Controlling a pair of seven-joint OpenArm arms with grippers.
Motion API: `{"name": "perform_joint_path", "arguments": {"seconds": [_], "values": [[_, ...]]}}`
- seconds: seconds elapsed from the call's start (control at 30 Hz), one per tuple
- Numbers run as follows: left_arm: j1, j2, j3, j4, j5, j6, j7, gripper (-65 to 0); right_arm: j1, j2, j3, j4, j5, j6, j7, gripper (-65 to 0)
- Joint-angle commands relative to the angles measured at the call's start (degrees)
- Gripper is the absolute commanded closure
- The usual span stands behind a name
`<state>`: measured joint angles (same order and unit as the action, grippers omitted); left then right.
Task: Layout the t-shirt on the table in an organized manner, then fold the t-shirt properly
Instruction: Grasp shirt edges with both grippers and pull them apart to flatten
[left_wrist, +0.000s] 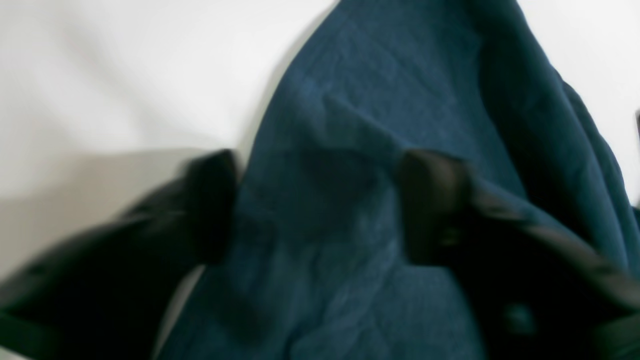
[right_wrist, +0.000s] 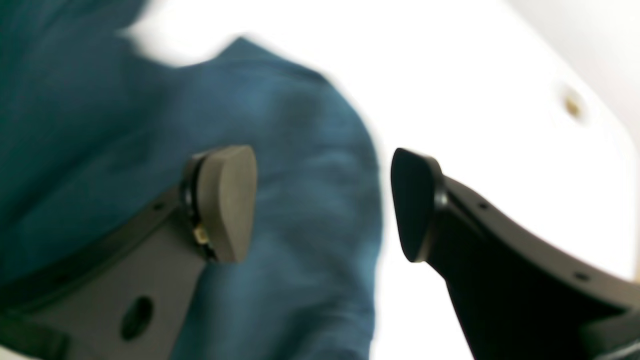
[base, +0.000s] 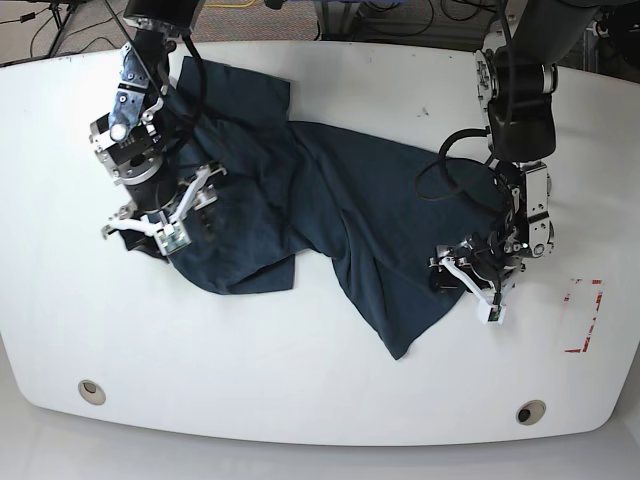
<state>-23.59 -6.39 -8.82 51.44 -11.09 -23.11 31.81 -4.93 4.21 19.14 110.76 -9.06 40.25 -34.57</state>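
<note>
T-shirt (base: 330, 210) is limp, light; your left gripper (left_wrist: 315, 205) straddles its four-o'clock hem unclamped, right gripper (right_wrist: 322, 205) spread.

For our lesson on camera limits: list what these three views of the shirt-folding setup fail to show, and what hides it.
- Left wrist view: motion blur; whether the left claw pinches the t-shirt is unclear.
- Right wrist view: blurred t-shirt, cut off at the left edge.
- Base view: the right claw and its arm cover part of the t-shirt; neck and sleeves are lost in folds.

Crumpled t-shirt (base: 330, 210) sprawling across mid table (base: 300, 400), bare white surface along the near edge
</note>
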Motion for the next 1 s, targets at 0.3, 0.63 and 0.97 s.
{"name": "perform_joint_path", "arguments": {"seconds": [0.3,0.63,0.97], "values": [[-0.1,-0.51,-0.02,0.3,0.06,-0.14,1.73,-1.3,9.72,-0.21,8.86,-20.61,0.58,-0.25,1.2,-40.1],[4.91,-2.27,-0.1,8.74,-0.03,-0.23,2.52,-1.1,11.04,1.46,8.95,-30.36,5.94,-0.25,2.87,-40.1],[9.48,-4.73,-0.28,18.67,-0.03,-2.25,8.41,-1.1,11.04,4.45,8.95,-33.09,8.05,-0.25,5.07,-40.1]]}}
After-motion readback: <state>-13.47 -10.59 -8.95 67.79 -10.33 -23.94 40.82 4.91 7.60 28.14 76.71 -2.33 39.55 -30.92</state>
